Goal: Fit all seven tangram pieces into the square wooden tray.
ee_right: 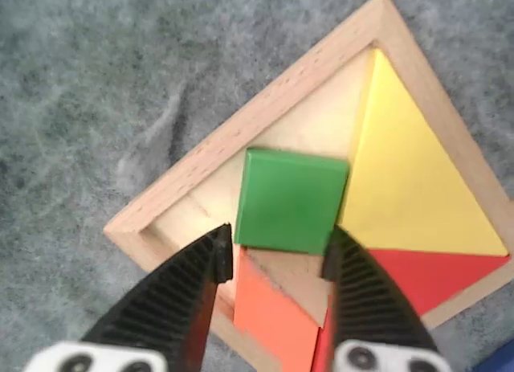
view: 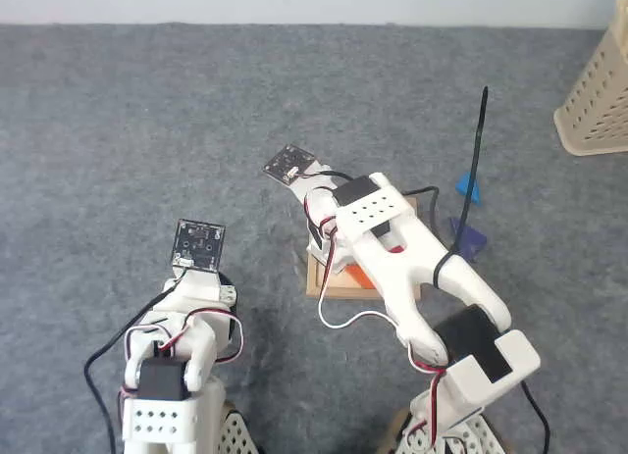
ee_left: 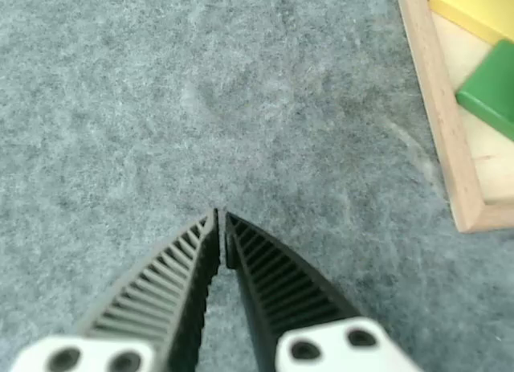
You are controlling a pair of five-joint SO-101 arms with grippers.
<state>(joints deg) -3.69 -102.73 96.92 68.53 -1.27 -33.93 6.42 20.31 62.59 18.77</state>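
Observation:
The square wooden tray (ee_right: 241,127) lies on the grey carpet, under the right arm in the high view (view: 329,287). In it lie a yellow triangle (ee_right: 409,187), a red piece (ee_right: 426,275) and an orange piece (ee_right: 273,316). My right gripper (ee_right: 279,245) hangs over the tray with its fingers against both sides of the green square (ee_right: 291,197), which sits beside the yellow triangle's edge. A blue triangle (view: 468,187) and a purple piece (view: 468,236) lie on the carpet right of the tray. My left gripper (ee_left: 221,217) is shut and empty over bare carpet, left of the tray's corner (ee_left: 450,155).
A beige slotted basket (view: 599,91) stands at the far right. A thin black rod (view: 478,150) rises beside the blue triangle. Open carpet stretches to the left and behind the tray.

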